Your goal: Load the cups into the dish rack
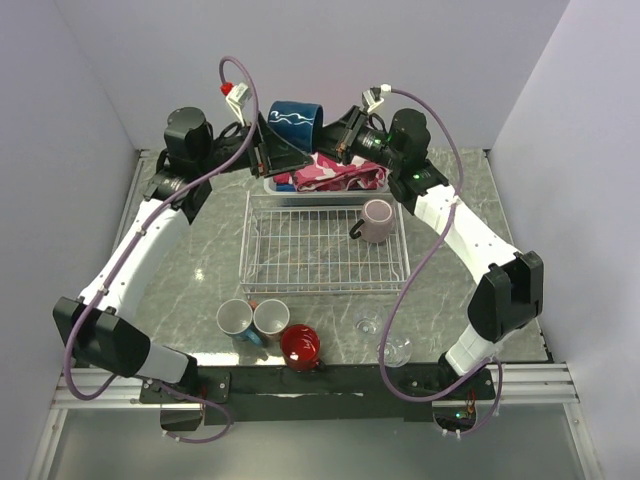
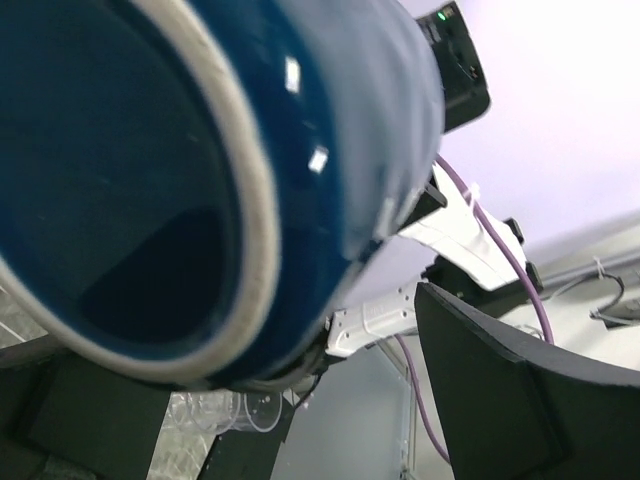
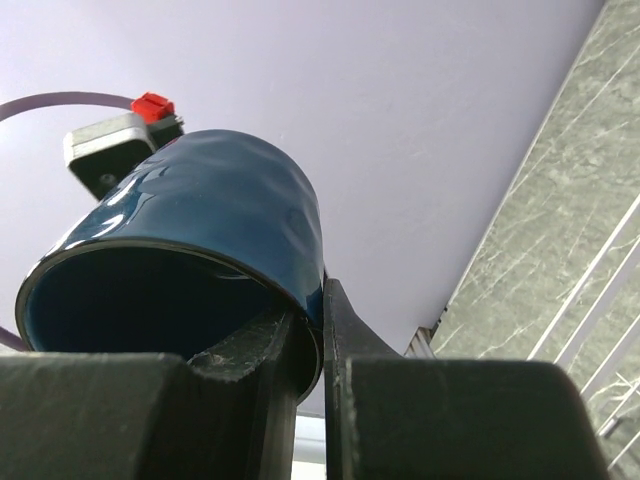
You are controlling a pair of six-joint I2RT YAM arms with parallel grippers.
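Two pincers are hanging at the far middle of the scene, above the basket of pink cloth (image 1: 325, 176), with the navy mug (image 1: 297, 120) (image 2: 330, 120) (image 3: 220, 200) held in the air between them. The right pincer (image 1: 335, 143) (image 3: 322, 300) is pinching the mug's wall at the rim, one finger inside the opening and the other finger (image 3: 350, 335) pressed against the outside, so its jaws are nearly closed on the wall. The left pincer (image 1: 272, 150) is sitting at the mug's left side with its fingers spread wide. In the left wrist view the mug's closed base is filling most of the picture, and a clear gap is showing between the mug and the finger (image 2: 500, 390) on the right.

The dish rack (image 1: 300, 250) is lying on the worktop (image 1: 200, 260) just nearer than the basket. A mauve mug (image 1: 377, 220) is sitting in its far right corner, handle pointing left.

Nearer than the rack, along the near edge, a near-left mug (image 1: 234, 318) with a pale inside is touching a middle mug (image 1: 271, 316) of the same look; a patch of teal is showing between them. A red mug (image 1: 300, 346) is lying just to their right. Two clear glasses, one (image 1: 368, 322) just beyond the other (image 1: 397, 350), are resting to the right of the red mug, near the right arm's cable.
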